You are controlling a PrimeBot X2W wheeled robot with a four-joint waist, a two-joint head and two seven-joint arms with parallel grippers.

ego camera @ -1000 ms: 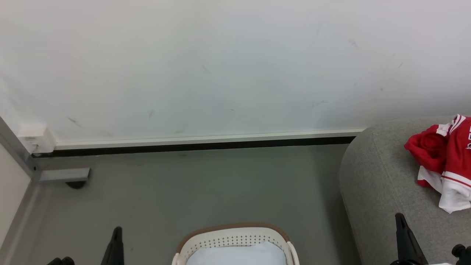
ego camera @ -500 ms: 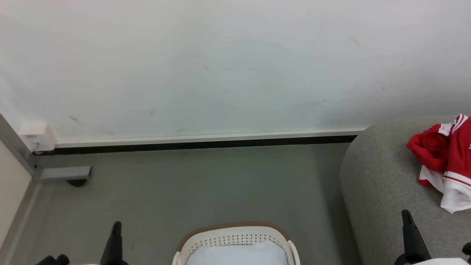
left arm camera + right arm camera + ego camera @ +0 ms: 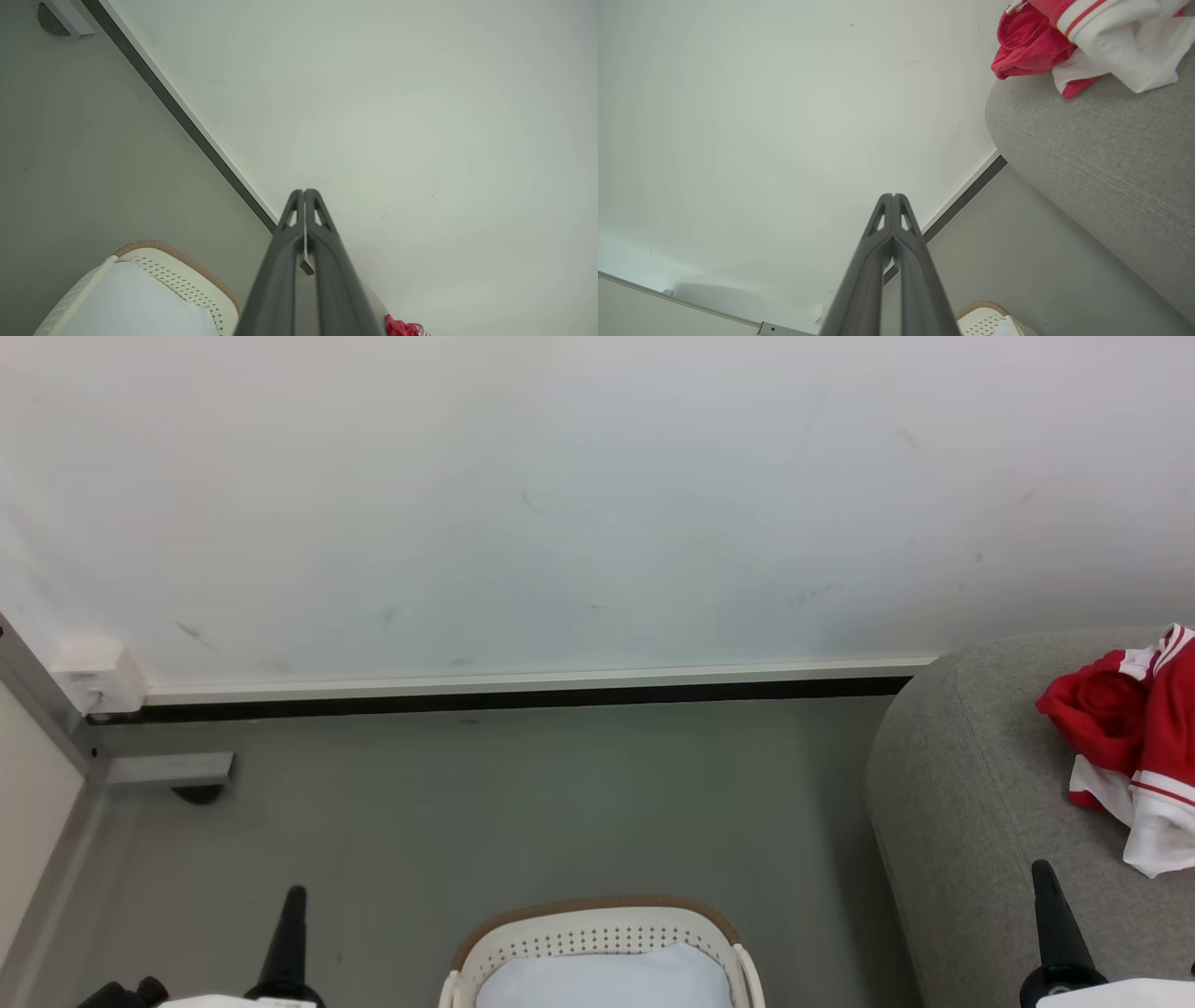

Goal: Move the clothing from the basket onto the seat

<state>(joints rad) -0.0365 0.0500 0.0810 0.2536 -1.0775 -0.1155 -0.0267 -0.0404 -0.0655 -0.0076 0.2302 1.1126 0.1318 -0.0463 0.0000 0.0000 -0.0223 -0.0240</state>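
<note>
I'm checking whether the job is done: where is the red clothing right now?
In the head view the red clothing lies bunched on the grey seat at the right edge, beyond the right gripper and well right of the basket.

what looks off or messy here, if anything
Nothing is spilled or damaged. The red and white clothing lies crumpled in a heap on the grey seat rather than laid flat. The basket stands upright on the floor. The wall carries a few faint dark scuff marks.
</note>
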